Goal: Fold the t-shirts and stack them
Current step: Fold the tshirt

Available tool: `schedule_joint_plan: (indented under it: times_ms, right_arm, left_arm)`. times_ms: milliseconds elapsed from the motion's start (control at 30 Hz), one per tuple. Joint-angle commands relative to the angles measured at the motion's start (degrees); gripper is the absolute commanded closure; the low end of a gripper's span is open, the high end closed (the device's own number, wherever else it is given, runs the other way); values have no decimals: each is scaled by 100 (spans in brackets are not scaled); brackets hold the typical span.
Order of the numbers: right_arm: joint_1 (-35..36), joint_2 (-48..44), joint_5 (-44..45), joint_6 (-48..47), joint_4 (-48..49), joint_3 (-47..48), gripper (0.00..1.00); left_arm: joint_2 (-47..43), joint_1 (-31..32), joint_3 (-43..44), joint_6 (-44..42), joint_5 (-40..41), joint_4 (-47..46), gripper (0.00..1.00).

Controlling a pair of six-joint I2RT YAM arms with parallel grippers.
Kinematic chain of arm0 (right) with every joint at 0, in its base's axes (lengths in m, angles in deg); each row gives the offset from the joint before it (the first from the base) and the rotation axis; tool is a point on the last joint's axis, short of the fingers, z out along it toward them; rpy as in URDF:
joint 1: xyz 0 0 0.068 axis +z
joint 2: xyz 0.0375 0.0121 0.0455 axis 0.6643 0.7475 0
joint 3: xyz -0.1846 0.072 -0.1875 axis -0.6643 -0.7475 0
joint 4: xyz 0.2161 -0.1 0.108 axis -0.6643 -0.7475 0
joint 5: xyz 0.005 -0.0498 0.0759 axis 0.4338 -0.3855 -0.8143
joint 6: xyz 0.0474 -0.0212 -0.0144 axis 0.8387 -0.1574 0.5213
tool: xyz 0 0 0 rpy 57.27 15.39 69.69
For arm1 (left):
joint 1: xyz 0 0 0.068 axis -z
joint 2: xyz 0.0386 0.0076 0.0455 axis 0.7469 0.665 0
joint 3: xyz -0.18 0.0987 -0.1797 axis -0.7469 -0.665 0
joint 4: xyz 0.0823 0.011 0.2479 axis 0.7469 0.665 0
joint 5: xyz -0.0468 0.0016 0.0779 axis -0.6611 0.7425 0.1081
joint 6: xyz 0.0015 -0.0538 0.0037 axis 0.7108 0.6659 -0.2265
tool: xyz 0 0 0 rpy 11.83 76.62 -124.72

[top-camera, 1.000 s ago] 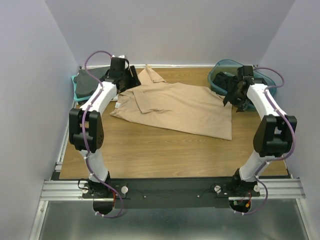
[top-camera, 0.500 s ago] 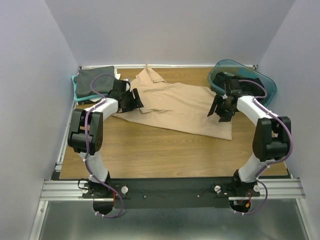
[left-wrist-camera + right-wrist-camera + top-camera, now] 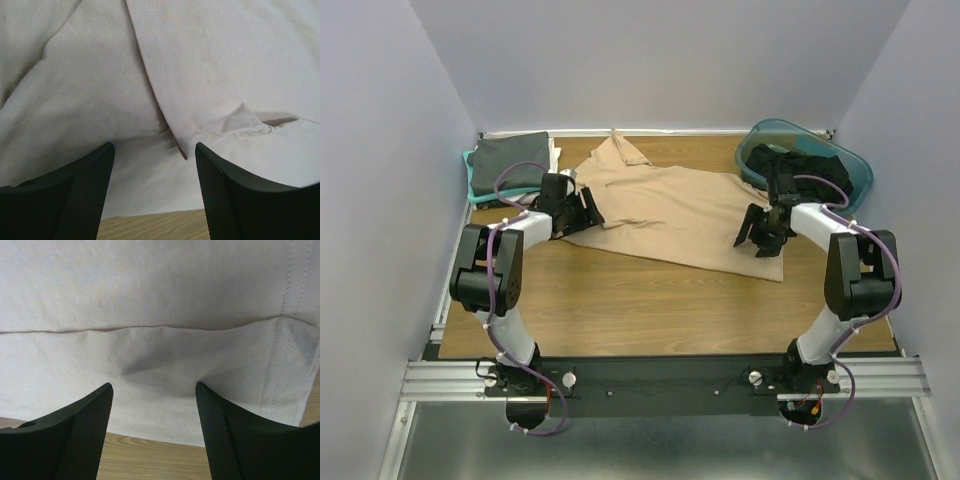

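Note:
A tan t-shirt lies spread across the back half of the wooden table. My left gripper is open and low over the shirt's left sleeve edge; the tan cloth fills the space between its fingers. My right gripper is open and low over the shirt's near right hem; the cloth lies between its fingers, with bare wood just in front. A folded dark grey shirt lies on a teal one at the back left. Black cloth lies in the teal tub.
The teal plastic tub stands at the back right corner. The stack of folded shirts sits at the back left edge. Pale grey walls close in on three sides. Bare wood stretches between the shirt and the arm bases.
Both grippers have come down and toward the near side, from the back corners onto the tan shirt's left sleeve edge and near right hem. The shirt has not visibly moved.

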Motion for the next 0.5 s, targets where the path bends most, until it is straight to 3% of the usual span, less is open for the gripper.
schedule_joint_plan:
  times_ms: [0,467]
  right_arm:
    - [-12,-42,-14,81,-204,-542,26]
    - [6,-1106,-216,644,-1074,-1605,26]
  left_arm:
    - [-207,-78,-493,76,81,416,26]
    - [-1604,-113,-2021,515,195,900,26]
